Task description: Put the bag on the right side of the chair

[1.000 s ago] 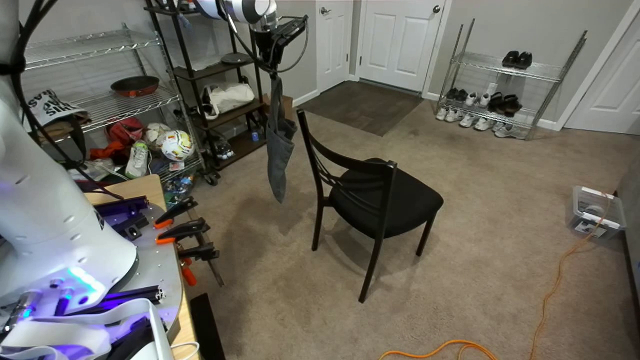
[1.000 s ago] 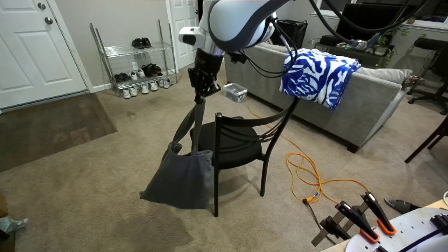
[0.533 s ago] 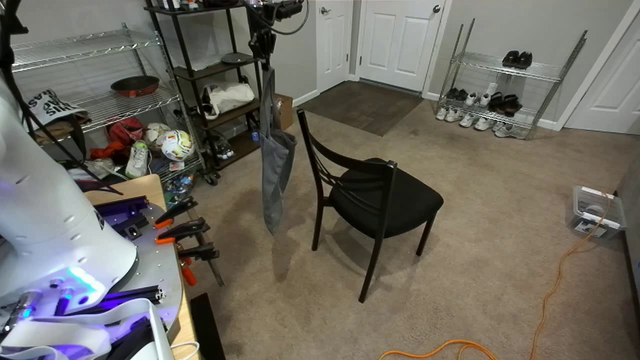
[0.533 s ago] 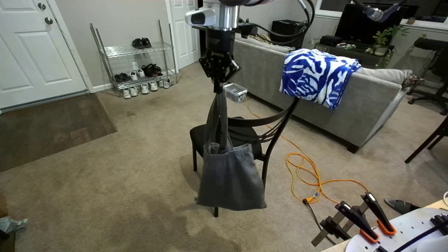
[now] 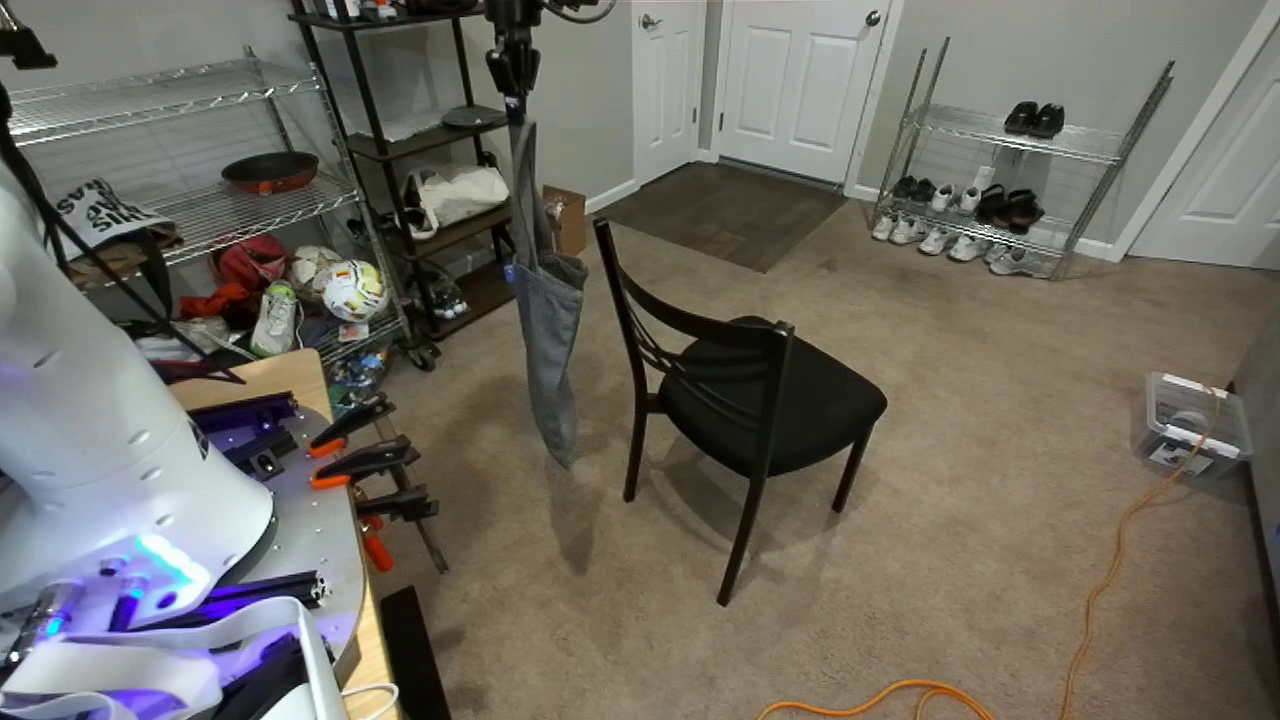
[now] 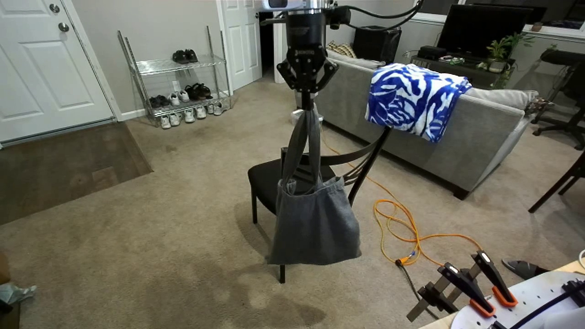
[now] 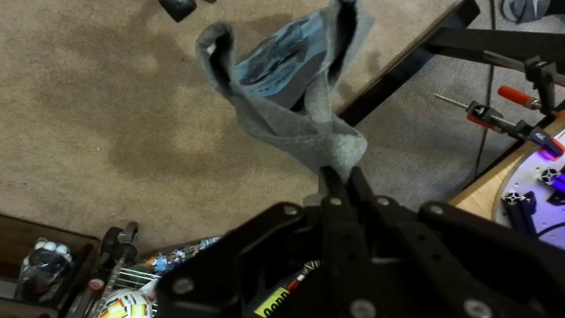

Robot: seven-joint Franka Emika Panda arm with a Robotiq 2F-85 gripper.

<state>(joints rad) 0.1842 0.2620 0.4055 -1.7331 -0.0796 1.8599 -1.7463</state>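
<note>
Since the earlier frame, the black two-finger gripper [image 6: 307, 103] and limp grey-blue fabric tote bag [image 6: 315, 224] are shifting rightward across an exterior view, the bag overlapping the black metal-legged chair [image 6: 265, 180]. In an exterior view, a gap hidden by that overlap is separating bag [image 5: 550, 340] and chair. Lifting is looking complete; placement is pending. In the wrist view, the gripper is pinching the straps [image 7: 346, 150].

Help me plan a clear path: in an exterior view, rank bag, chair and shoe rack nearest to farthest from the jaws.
1. Bag: gripped, hanging below the jaws.
2. Chair: picture-right of the bag.
3. Shoe rack: far right, well beyond the chair.
</note>
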